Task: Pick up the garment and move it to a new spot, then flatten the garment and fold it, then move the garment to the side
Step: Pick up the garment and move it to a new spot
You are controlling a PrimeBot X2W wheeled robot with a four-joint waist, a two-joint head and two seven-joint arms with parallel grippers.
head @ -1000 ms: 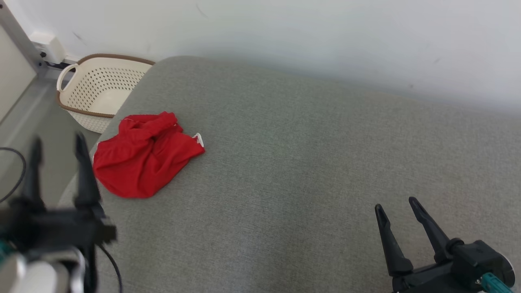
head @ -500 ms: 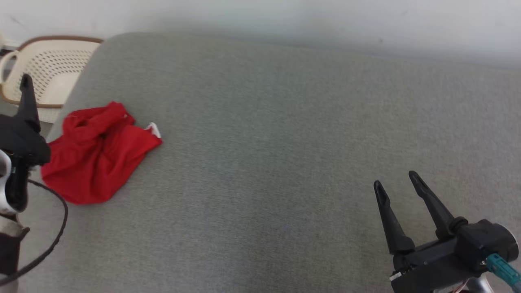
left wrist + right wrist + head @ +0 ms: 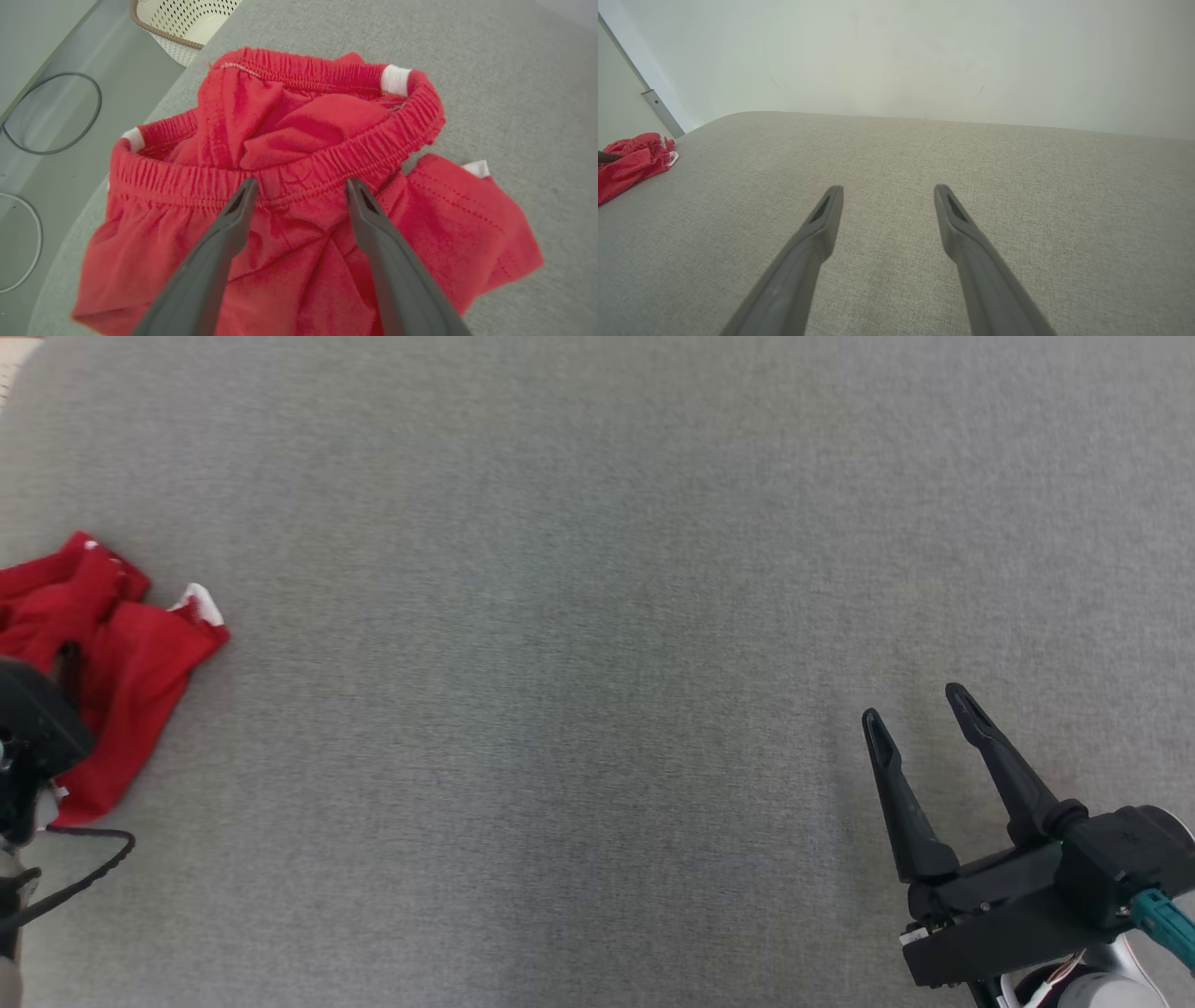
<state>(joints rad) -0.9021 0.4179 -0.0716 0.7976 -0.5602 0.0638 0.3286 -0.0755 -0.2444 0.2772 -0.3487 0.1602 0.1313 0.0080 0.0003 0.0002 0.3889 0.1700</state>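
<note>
Our left gripper (image 3: 301,183) has come over the red shorts (image 3: 280,112), its fingers (image 3: 215,261) wide apart just above them, holding nothing. We see the shorts crumpled at the left edge of the gray cushion (image 3: 597,616). Our right gripper (image 3: 913,702) hovers spread and empty, well apart.

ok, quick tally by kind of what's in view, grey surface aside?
Red garment: 1
Basket: 1
Grippers: 2, left gripper, right gripper
Floor cables: 2, dark cable, pale cable
Total: 6
</note>
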